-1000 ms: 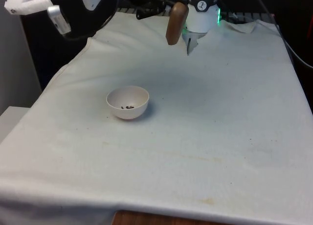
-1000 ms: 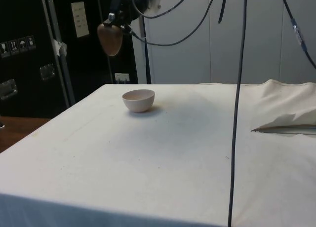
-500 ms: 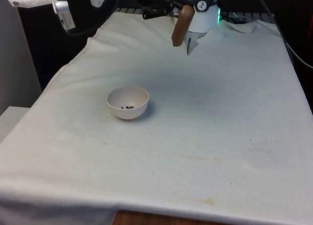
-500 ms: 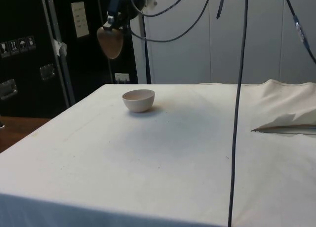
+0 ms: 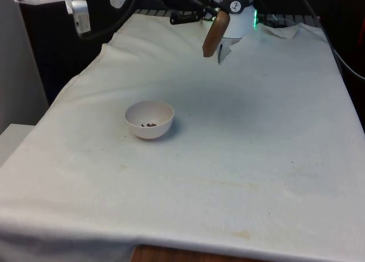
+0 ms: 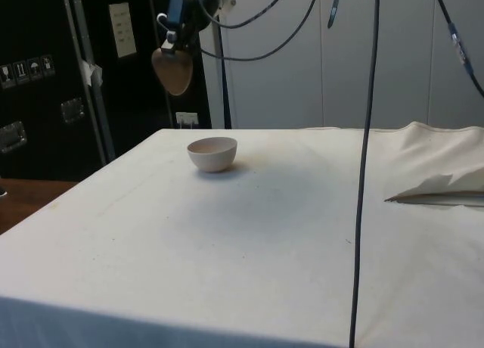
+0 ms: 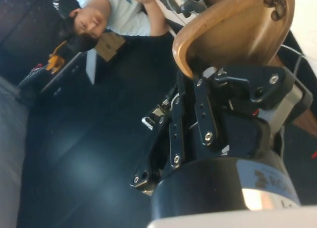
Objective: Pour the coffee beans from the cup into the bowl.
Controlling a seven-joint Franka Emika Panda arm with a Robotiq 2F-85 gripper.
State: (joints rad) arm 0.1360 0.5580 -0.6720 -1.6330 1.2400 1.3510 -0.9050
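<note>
A white bowl point(image 5: 149, 118) sits on the cloth toward the front view's left, with a few coffee beans point(image 5: 149, 125) in its bottom. A brown wooden cup point(image 5: 215, 34) hangs tilted high over the table, well apart from the bowl. My gripper point(image 5: 211, 12) is shut on the cup's rim. From the side, the cup point(image 6: 172, 69) hangs under the gripper point(image 6: 175, 42), above and to the left of the bowl point(image 6: 212, 153). In the wrist view the fingers point(image 7: 205, 109) clamp the cup point(image 7: 233, 29), and a few beans point(image 7: 275, 0) cling inside it.
The white cloth point(image 5: 239, 159) covers the table and bunches into folds point(image 6: 442, 185) on the side view's right. A dark cable point(image 6: 363, 174) hangs down in front of the side camera. A person point(image 7: 99, 15) shows beyond the gripper in the wrist view.
The cup has moved toward the front view's right, farther from the bowl, and leans more. The bowl and its beans have not moved.
</note>
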